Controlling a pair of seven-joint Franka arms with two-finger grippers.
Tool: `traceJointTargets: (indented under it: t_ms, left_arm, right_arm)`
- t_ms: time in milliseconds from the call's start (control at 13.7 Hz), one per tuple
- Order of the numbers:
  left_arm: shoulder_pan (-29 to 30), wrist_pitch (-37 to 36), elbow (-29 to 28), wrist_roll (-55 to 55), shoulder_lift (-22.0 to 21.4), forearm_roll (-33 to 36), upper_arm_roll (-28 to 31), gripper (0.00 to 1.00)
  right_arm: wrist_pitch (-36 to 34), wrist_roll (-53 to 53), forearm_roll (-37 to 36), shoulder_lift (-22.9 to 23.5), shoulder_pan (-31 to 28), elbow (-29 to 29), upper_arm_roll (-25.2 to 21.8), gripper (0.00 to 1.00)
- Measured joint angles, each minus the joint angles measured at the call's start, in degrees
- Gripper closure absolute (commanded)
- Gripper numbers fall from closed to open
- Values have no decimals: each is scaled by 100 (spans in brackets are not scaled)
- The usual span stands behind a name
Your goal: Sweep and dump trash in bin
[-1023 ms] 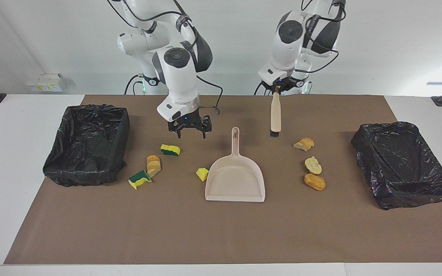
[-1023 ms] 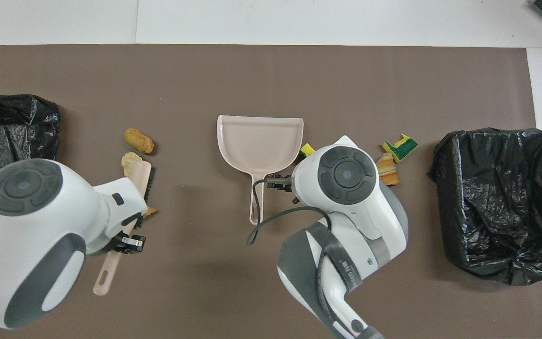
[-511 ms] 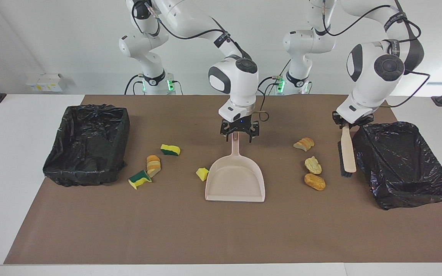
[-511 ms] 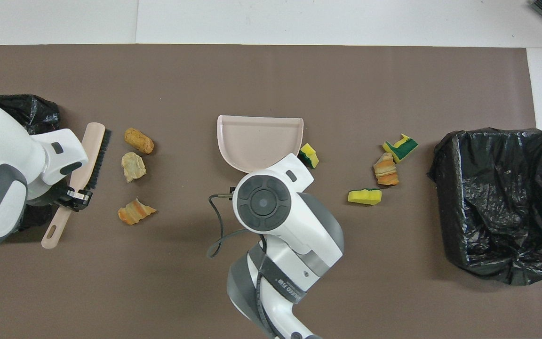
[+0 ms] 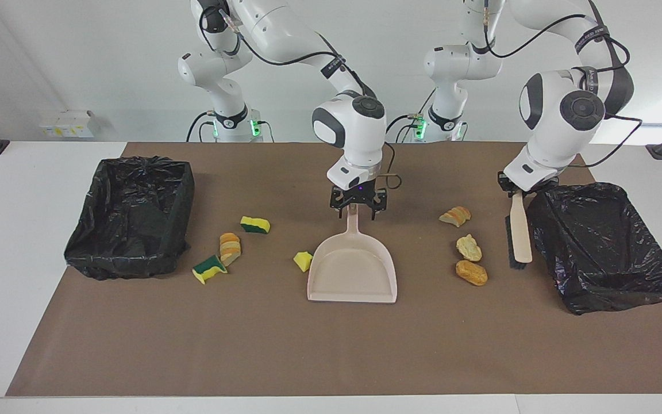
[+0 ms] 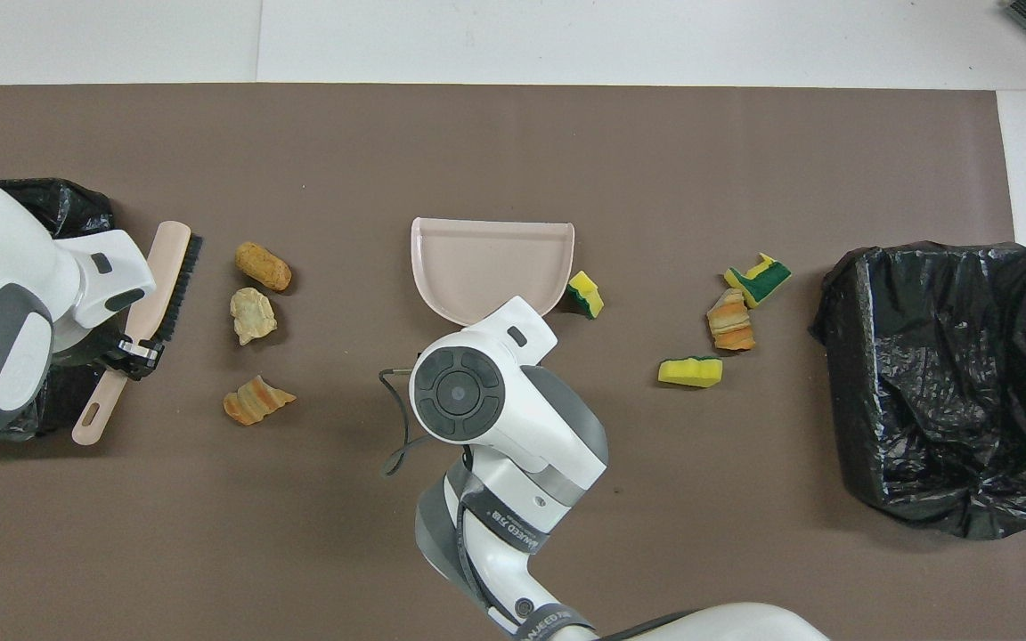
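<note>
nothing swept yet: all seven bread and sponge scraps lie loose mid-frame around my empty pale pink plastic dustpan. right gripper is closing over its handle, and left gripper is clamped on the wooden brush.

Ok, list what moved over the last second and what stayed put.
The right gripper swung from over the sponge scraps to the dustpan handle, jaws around it. The left gripper carried the brush from near the middle out toward the left arm's end, between three bread pieces and the bin. Dustpan, all seven scraps and both bins stayed put.
</note>
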Motion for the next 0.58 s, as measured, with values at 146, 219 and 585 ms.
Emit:
traceJointTargets:
  t_ms: [146,219,585]
  left_arm:
    - [-3,36,-19,-210,0,0,-28,100]
    - [-4,87,-20,-363,0,-1,-38,100]
    - [-1,187,-123,-1367,15,-96,-35,100]
  right_arm:
    - [-44,0,-1,-14,8,-42,3,34]
    - [-46,0,-1,-28,13,-74,4,34]
    - [-69,0,-1,-73,29,-134,7,37]
